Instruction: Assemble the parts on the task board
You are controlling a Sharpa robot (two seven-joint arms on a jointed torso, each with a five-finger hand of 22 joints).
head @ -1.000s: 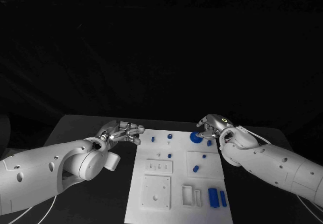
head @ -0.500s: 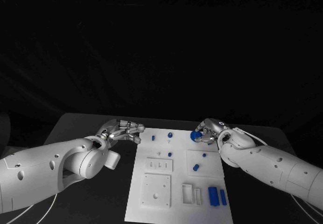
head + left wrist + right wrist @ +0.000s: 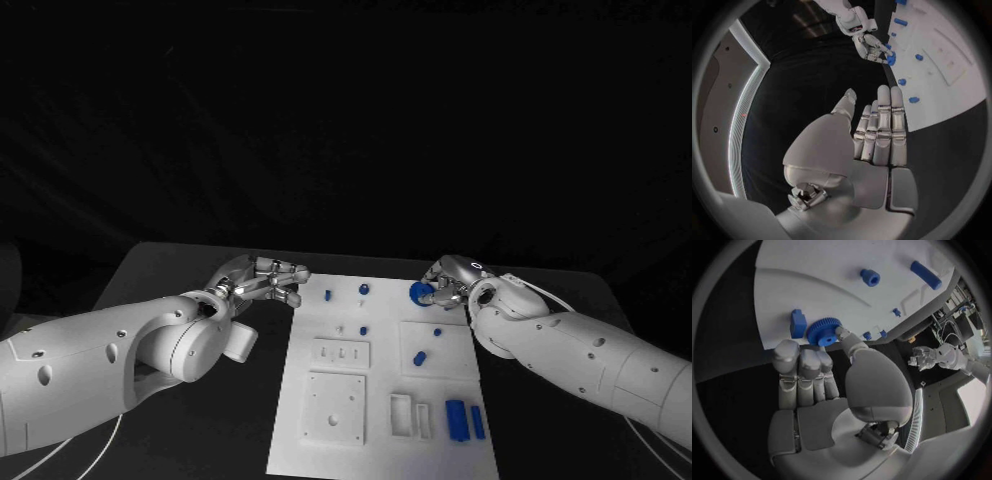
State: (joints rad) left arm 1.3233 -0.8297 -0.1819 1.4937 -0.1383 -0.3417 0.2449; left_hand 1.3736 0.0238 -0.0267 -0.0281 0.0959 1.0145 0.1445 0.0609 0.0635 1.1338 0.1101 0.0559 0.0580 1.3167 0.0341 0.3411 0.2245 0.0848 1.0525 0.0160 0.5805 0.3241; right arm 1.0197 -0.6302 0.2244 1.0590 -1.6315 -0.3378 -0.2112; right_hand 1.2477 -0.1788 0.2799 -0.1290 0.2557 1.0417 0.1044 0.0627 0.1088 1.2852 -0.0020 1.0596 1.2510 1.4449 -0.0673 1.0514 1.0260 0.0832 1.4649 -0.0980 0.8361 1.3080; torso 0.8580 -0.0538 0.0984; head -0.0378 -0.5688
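Since a second ago my right hand (image 3: 450,281) has shifted slightly at the white board's (image 3: 378,440) far right corner, its fingers (image 3: 843,335) clamped on the blue gear (image 3: 822,332). My left hand (image 3: 264,281) hovers beside the board's far left corner above the tabletop (image 3: 173,270), fingers (image 3: 882,125) straight, close together, empty. Other blue pieces (image 3: 463,422) lie on the board.

Two glossy white, rounded arms are showing small dark screw holes and thin pale cables, ending in the segmented silver left hand (image 3: 267,281) and right hand (image 3: 450,283).
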